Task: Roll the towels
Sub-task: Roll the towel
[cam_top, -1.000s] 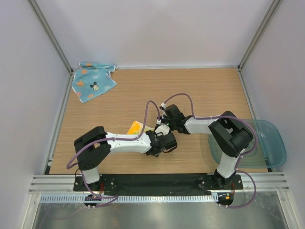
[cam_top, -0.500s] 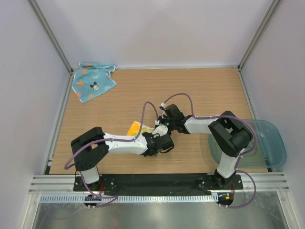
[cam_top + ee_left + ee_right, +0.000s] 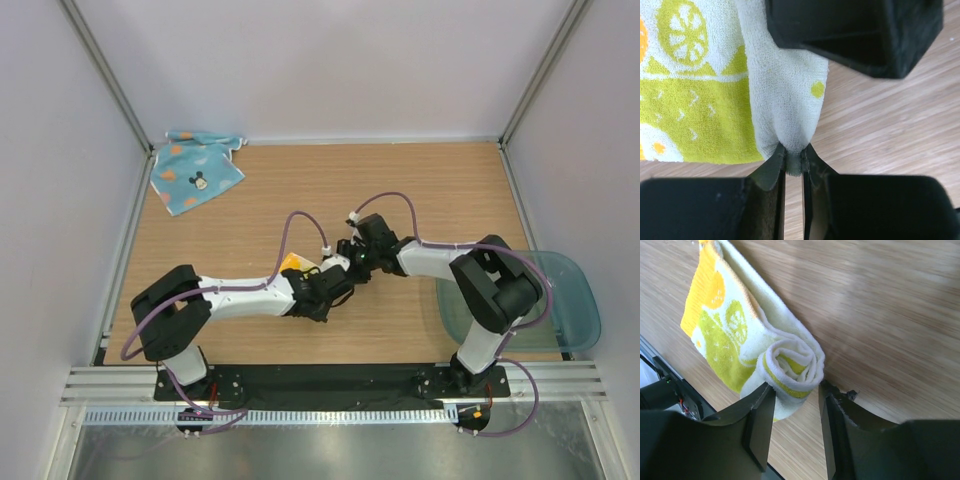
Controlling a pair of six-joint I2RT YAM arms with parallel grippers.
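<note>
Since a second ago: left elbow out toward 8 o'clock, left gripper [image 3: 330, 290] dragged slightly toward 9, right gripper [image 3: 352, 262] nudged toward 3. Less of the yellow towel [image 3: 292, 263] on show between them. Blue towel [image 3: 196, 172] same spot, spread at the far 10 o'clock corner of the table [image 3: 440, 190], well apart from both arms. Tub [image 3: 570, 300] out at 4 o'clock.

Tool state:
- Left jaws nearly closed, pinching a thin fold of the yellow towel's pale edge.
- Right jaws on both sides of the rolled end. Whether it's a hold, and how firm, unclear.

Key relation, right wrist view:
- Spiral end facing the camera, right between the fingers.
- Roll's long axis running away toward 11 o'clock.
- Unrolled printed part lying off the roll's 8–9 o'clock side.
- Left pinch on the same cloth close by, so both grippers near-touching at table centre and neither clearly nearer.

Probably mid-roll on the first towel, second not started. For the next turn, probably: drive the roll sideways over the flat part, square to that axis, left pinch keeping the cloth taut.

View split:
- Overhead: roll hidden under the wrists, only a yellow-orange corner visible at 10 o'clock of the grippers.
- Right wrist only: the spiral.
- Left wrist only: the pinch itself, plus lemon print flat at 9–10 o'clock.
</note>
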